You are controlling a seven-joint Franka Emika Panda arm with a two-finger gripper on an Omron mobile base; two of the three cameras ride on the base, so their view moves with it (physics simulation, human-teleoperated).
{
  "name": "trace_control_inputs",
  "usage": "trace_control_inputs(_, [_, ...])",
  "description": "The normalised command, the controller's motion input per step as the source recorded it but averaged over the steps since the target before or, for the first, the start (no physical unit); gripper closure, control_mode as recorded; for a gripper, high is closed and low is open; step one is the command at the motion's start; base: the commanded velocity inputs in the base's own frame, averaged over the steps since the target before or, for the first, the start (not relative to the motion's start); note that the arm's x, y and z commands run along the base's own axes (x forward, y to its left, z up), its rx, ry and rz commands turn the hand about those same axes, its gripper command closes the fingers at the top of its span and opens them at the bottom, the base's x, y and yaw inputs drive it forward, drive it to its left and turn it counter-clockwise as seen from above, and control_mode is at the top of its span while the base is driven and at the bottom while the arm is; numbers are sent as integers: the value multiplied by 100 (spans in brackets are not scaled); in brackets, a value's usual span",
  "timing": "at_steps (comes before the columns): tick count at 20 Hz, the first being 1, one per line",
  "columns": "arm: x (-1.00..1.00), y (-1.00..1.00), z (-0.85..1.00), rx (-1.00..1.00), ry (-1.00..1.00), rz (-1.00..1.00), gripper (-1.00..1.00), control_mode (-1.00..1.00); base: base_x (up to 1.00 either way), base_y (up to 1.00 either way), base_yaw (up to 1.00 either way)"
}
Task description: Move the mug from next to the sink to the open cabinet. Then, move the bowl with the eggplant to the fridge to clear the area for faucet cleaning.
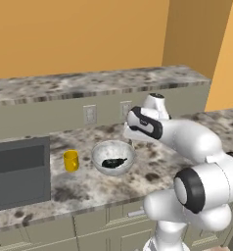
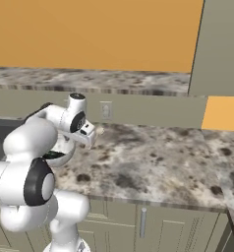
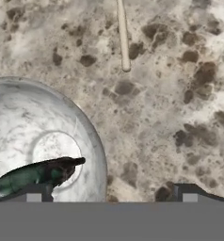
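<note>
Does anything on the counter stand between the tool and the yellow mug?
Yes. The bowl holding the eggplant sits between the tool and the mug, which stands apart from the bowl beside the sink. Reaching over the bowl from above looks possible.

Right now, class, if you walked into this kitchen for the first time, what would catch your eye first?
The big white robot arm fills the foreground, bent over the speckled stone counter. Next comes the white bowl with a dark eggplant lying in it, and a small yellow mug standing just to its left, apart from it, beside the dark sink. Behind it all runs a bright orange wall.
</note>
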Motion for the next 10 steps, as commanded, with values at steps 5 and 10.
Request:
trace_control_inputs(5, [1,18,-54,0,0,16,-100,-100,0,0,0])
trace_control_inputs(10, [27,15,-34,0,0,10,-100,-100,0,0,0])
